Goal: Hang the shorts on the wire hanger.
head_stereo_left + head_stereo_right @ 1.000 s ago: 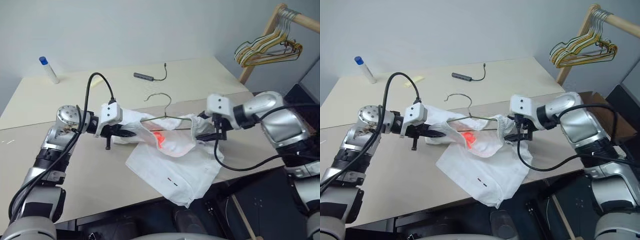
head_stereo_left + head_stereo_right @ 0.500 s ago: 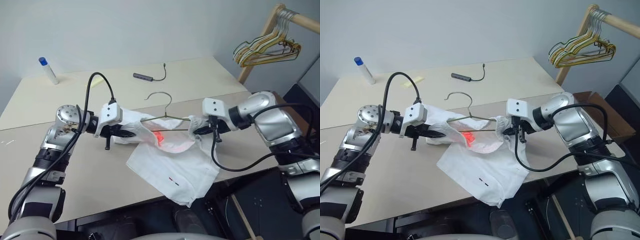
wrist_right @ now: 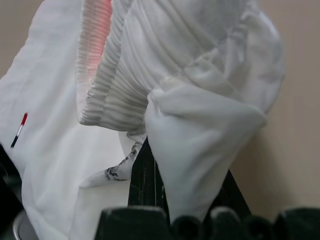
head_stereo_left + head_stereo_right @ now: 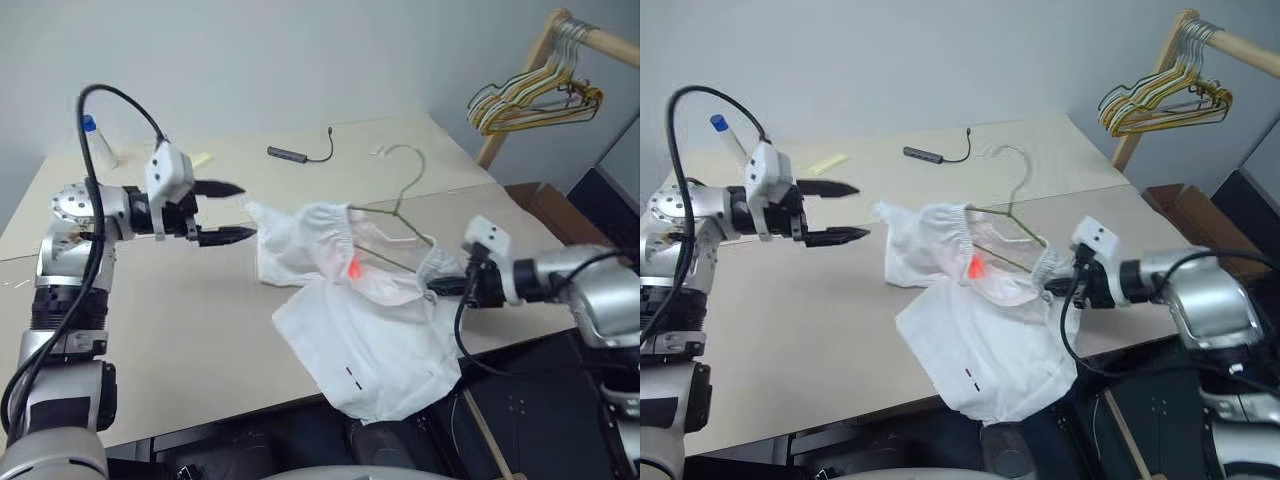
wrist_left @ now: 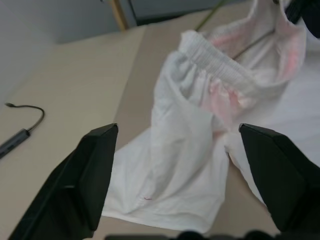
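The shorts lay on the table, overhanging its near edge. The wire hanger sat inside their waistband, hook toward twelve o'clock. A cable adapter lay behind.

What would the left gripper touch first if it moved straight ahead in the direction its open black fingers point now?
Probably the white thin-fabric shorts. The open left gripper points at their bunched leg and gathered waistband, with bare beige table under the gap between. Its exact height over the cloth is unclear.

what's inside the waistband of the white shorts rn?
The thin dark wire hanger runs into the gathered waistband of the white thin-fabric shorts; its hook and one sloping arm show above. Its lower bar and far corner are covered by fabric.
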Motion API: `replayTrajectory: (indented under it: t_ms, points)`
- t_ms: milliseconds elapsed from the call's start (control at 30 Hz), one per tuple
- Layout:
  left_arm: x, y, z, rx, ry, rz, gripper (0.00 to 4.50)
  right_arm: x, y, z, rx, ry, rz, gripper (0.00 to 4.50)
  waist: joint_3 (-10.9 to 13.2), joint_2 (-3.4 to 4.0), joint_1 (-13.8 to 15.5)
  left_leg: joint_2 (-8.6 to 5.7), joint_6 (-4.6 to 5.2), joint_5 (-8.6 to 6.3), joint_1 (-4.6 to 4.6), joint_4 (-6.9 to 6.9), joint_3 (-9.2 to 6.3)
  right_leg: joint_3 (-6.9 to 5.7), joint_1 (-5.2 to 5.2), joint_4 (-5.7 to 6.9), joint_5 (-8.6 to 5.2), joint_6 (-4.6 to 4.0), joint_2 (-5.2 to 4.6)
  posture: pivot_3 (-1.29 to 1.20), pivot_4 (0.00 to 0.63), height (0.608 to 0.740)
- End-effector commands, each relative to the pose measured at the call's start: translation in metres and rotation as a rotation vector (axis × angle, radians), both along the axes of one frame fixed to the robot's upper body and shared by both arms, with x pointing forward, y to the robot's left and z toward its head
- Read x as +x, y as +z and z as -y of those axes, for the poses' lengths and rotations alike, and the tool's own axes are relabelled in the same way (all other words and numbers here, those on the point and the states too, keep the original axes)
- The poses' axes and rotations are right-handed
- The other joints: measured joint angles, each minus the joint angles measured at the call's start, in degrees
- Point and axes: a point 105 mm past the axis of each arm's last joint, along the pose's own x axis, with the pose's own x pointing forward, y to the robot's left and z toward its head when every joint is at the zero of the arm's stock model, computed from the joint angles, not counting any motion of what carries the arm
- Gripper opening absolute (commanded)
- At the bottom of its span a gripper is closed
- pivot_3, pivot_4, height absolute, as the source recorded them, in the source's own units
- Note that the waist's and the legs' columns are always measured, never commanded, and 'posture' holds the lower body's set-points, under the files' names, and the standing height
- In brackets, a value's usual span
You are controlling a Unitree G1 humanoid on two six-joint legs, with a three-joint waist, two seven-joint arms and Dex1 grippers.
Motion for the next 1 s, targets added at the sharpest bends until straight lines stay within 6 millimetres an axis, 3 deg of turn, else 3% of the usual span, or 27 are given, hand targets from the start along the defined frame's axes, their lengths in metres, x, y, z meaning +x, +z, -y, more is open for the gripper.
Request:
replayTrajectory:
  t_ms: [33, 233, 333, 467, 800, 1000]
  points:
    - [-0.006, 0.043, 0.016, -0.257, 0.018, 0.043, 4.46, -0.003, 0.01, 0.023, 0.045, -0.231, 0.011, 0.0, 0.0, 0.0, 0.2, 0.01, 0.0, 0.0, 0.04, 0.02, 0.0, 0.0, 0.05, 0.0, 0.0, 0.0, 0.0, -0.18, 0.0, 0.74]
    - [-0.036, 0.074, 0.043, -0.486, -0.126, -0.021, 4.46, -0.004, 0.026, 0.069, 0.124, -0.67, 0.013, 0.0, -0.1, 0.16, -0.9, -0.01, 0.0, 0.0, 0.06, 0.06, 0.03, 0.09, 0.07, 0.05, 0.03, 0.05, 0.02, -0.21, 0.0, 0.74]
    - [-0.043, 0.082, 0.048, -0.51, -0.147, -0.013, 4.46, -0.001, 0.04, 0.083, 0.155, -0.82, 0.052, 0.0, -0.2, 0.37, -1.5, -0.04, 0.0, 0.0, 0.1, 0.06, 0.04, 0.14, 0.09, 0.05, 0.03, 0.05, 0.04, -0.22, 0.0, 0.74]
    - [-0.046, 0.088, 0.053, -0.498, -0.16, 0.001, 4.46, 0.015, 0.06, 0.121, 0.201, -1.111, 0.107, 0.0, -0.3, 0.46, -3.0, -0.06, 0.0, 0.0, 0.36, 0.06, 0.03, 0.14, 0.47, -0.06, 0.03, 0.05, 0.06, -0.23, 0.0, 0.74]
    - [-0.052, 0.09, 0.054, -0.489, -0.181, -0.003, 4.46, 0.03, 0.11, 0.157, 0.236, -1.375, 0.176, 0.0, -0.3, 0.56, -5.0, -0.1, 0.0, 0.0, 0.49, 0.03, -0.01, 0.11, 0.76, -0.26, 0.03, 0.07, 0.02, -0.21, 0.0, 0.74]
    - [-0.054, 0.086, 0.054, -0.483, -0.175, -0.004, 4.46, 0.037, 0.116, 0.184, 0.235, -1.53, 0.16, 0.0, -0.3, 0.56, -5.6, -0.11, 0.01, 0.0, 0.5, 0.02, -0.01, 0.11, 0.81, -0.35, 0.03, 0.07, 0.01, -0.2, 0.0, 0.74]
